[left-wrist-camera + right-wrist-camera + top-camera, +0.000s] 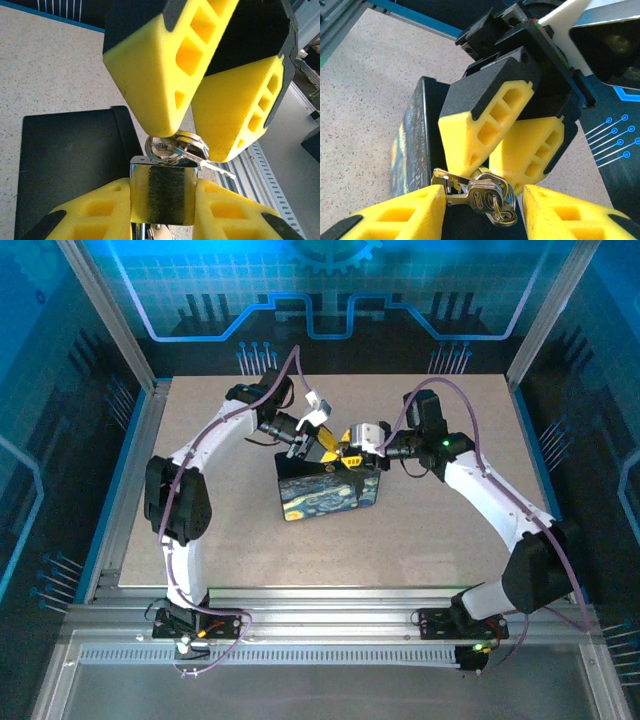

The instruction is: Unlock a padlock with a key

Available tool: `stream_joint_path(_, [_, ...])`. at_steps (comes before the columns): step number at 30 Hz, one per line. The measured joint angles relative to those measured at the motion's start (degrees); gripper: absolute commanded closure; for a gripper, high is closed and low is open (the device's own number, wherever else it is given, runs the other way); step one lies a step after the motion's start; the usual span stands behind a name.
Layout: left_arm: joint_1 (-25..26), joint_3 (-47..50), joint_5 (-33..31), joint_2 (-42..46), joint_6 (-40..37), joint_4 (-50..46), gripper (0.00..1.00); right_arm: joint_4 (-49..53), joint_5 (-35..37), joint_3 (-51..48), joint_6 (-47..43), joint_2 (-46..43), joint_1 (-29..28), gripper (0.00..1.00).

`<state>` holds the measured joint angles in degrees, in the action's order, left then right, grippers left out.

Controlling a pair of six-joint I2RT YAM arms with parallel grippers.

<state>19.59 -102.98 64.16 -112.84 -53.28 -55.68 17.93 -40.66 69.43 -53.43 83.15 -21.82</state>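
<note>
The small silvery padlock (162, 192) sits clamped between the yellow pads of my left gripper (162, 202), which is shut on its body, held above the tin box. A bunch of silvery keys (177, 147) on a ring stands at the padlock's top, one blade pointing right. My right gripper (482, 200) straddles the keys (487, 197). Its left pad touches a key blade and its right pad stands a little apart from the ring, so its jaws are open. From above, both grippers meet tip to tip, left (325, 447) and right (352, 455).
The dark tin box with a starry-night print (330, 495) stands just under and in front of the grippers, and its black side (70, 165) lies left of the padlock. The speckled tabletop (420, 540) lies around it. A metal rail (330, 605) runs along the near edge.
</note>
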Motion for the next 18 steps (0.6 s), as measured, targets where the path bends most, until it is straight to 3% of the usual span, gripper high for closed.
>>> stream_joint_path(7, [0.00, -3.45, -0.76, -1.20, -5.22, -6.75, 0.98, 0.44, 1.68, 0.09, -3.89, 0.70, -0.26, 0.46])
stream_joint_path(18, [-0.26, -17.75, -1.01, -10.01, -18.95, -25.90, 0.98, 1.05, 4.90, 0.11, -8.46, 0.87, -2.40, 0.56])
